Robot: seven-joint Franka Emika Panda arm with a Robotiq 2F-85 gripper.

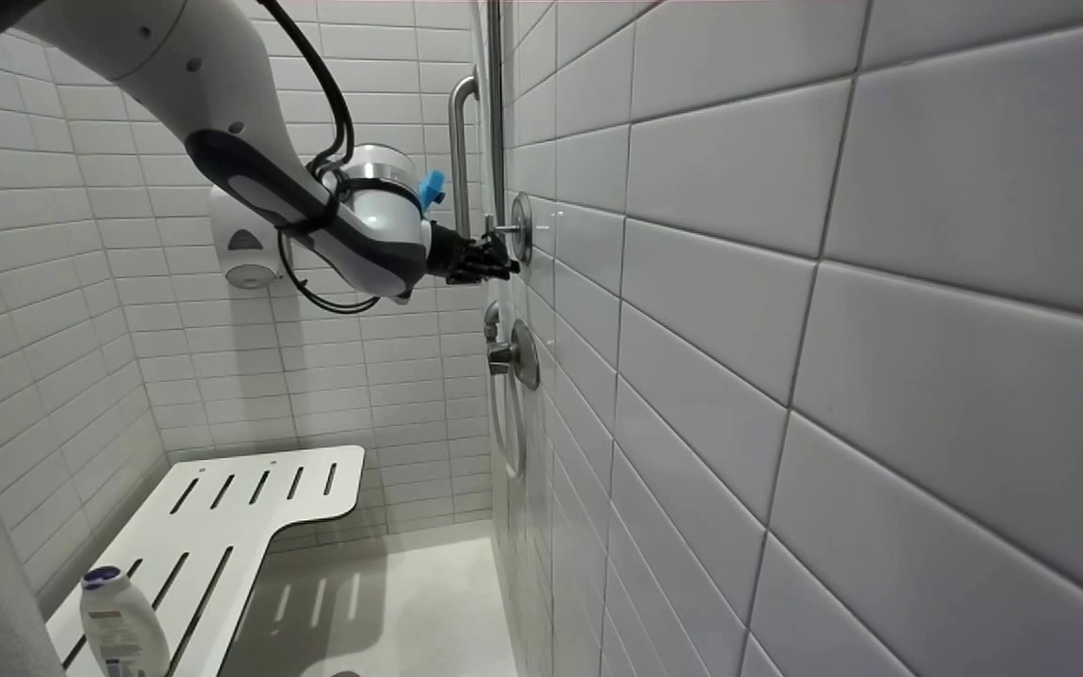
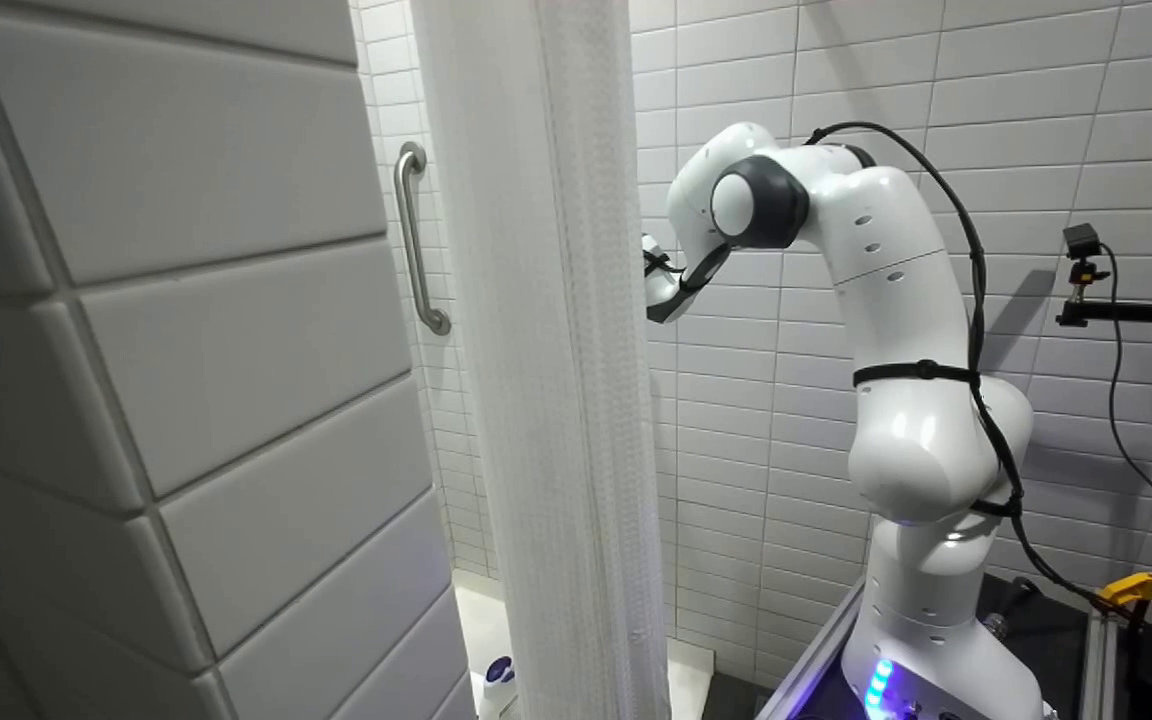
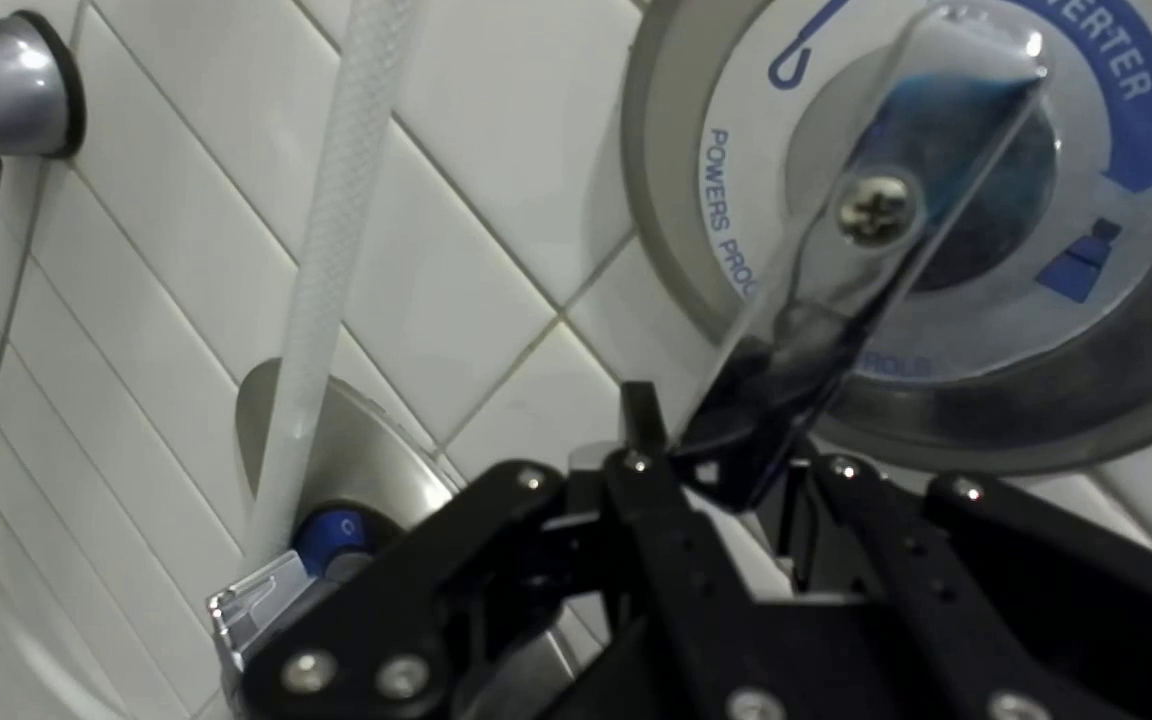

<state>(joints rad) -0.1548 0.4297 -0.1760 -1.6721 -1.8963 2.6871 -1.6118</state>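
Fingers point(image 3: 661, 520) straddle the end of the lever point(image 3: 836, 265), though whether they clamp it is unclear; tiled wall point(image 3: 496, 180) fills the gap between plate rim point(image 3: 671, 180) and hose point(image 3: 346, 200).

Walls point(image 1: 692, 263): white rectangular tile; I get them in every view, slanting in my wrist feed.
Corner point(image 2: 101, 400): tiled, close to the camera, dim on its left side.
Floor point(image 1: 438, 602): pale; I see a slotted shadow point(image 1: 335, 621) on it.
Bench point(image 1: 222, 527): white, slotted, L-shaped, by the far wall.
Dispenser point(image 1: 245, 240): white, on far wall, partly hidden from me.
Curtain point(image 2: 556, 350): white, hanging, in both exterior views.
Bar point(image 2: 412, 240): metal, upright on the wall in an exterior view.
Light: whitish, glossy patches on the tile I see.
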